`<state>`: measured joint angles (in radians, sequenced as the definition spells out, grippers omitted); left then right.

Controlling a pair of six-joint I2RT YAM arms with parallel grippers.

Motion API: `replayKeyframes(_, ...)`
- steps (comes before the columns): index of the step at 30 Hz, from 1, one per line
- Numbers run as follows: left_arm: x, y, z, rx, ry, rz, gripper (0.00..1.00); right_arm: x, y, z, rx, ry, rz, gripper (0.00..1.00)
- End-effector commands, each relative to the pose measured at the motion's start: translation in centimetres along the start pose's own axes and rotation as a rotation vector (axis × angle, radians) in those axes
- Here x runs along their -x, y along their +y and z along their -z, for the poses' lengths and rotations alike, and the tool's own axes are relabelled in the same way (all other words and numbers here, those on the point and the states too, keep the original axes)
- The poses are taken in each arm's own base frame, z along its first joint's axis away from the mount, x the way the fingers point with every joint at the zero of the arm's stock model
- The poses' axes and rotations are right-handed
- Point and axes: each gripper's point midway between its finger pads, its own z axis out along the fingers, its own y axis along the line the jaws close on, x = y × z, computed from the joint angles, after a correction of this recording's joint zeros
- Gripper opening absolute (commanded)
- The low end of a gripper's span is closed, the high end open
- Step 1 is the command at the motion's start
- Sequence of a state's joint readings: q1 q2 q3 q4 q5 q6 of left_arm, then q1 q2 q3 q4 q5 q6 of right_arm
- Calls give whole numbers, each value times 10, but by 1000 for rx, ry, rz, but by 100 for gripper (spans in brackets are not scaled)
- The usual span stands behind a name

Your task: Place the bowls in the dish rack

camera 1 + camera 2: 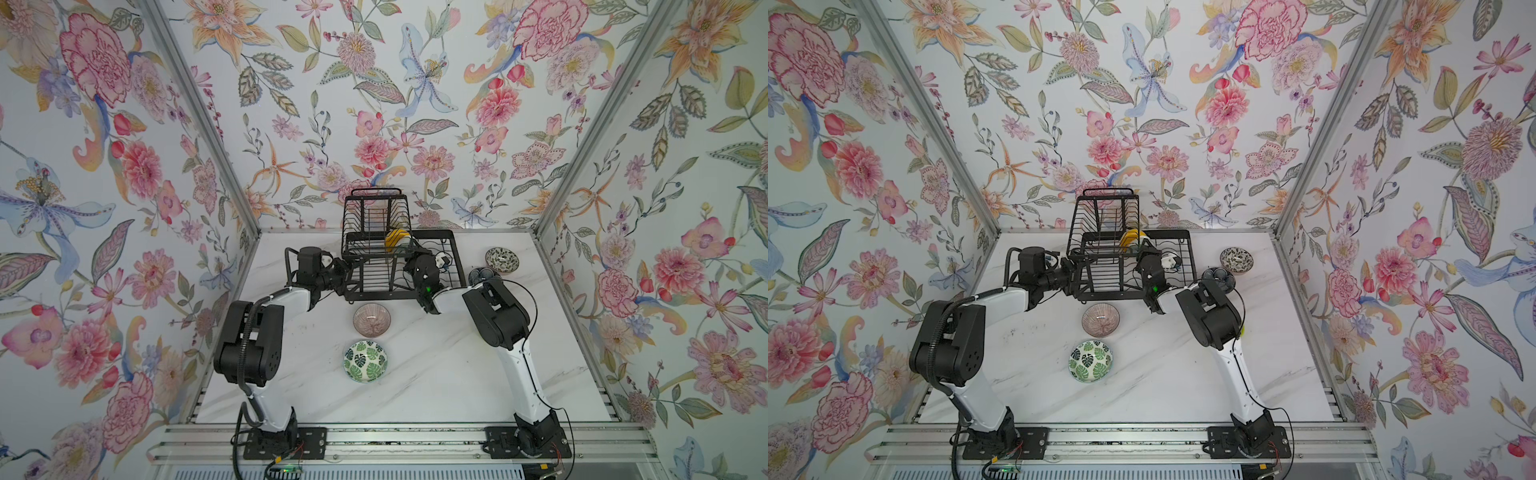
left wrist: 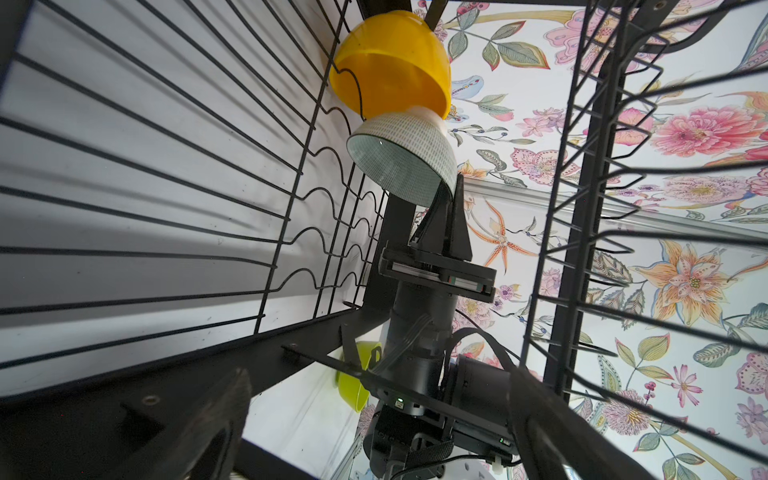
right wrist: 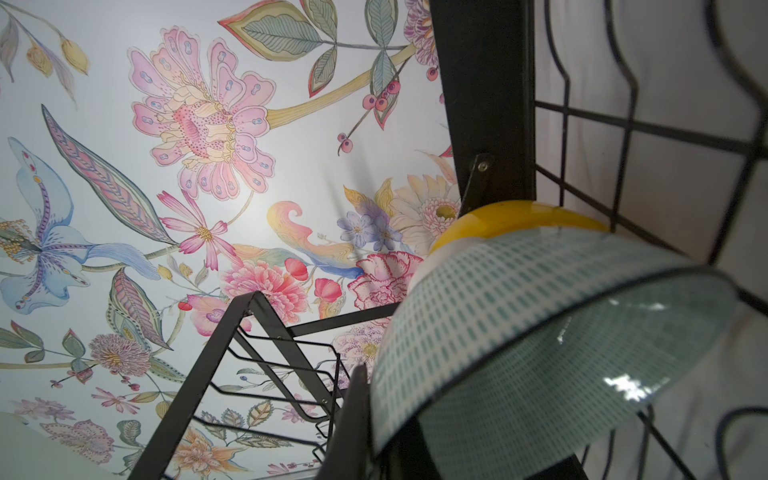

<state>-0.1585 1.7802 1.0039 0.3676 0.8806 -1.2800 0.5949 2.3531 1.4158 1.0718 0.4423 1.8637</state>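
Above the marble table point(image 1: 436, 374), right fingers point(image 2: 458, 226) clamp the pale aqua bowl point(image 2: 401, 160); left fingers point(image 2: 216, 428) spread wide.

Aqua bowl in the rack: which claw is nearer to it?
Right. The right claw is shut on the rim of the aqua bowl inside the rack; the left claw stands open at the rack's left side, apart from the bowl.

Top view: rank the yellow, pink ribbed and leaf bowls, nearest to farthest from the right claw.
1. Yellow bowl, in the rack, close beside the right claw.
2. Pink ribbed bowl, on the table before the rack.
3. Leaf bowl, on the table, nearest the arms' bases.
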Motion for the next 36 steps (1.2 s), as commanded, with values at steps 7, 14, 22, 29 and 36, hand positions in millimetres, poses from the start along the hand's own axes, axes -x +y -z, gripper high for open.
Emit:
replayKeyframes(7,-21,-11,2,-27,77,-25,99,-18,27,-7,175,43,-38,0)
replayKeyframes(14,-22,-8,1,-24,89,-22,99,-17,23,-5,190,51,-31,0)
replayKeyframes(22,-20,-7,-1,-22,91,-19,99,-13,6,-4,91,50,-34,0)
replayKeyframes(29,-20,-7,-1,-21,91,-18,99,-9,7,0,61,33,-27,0)
replayKeyframes(36,-20,-5,1,-19,85,-17,99,-11,-1,-1,13,55,-59,0)
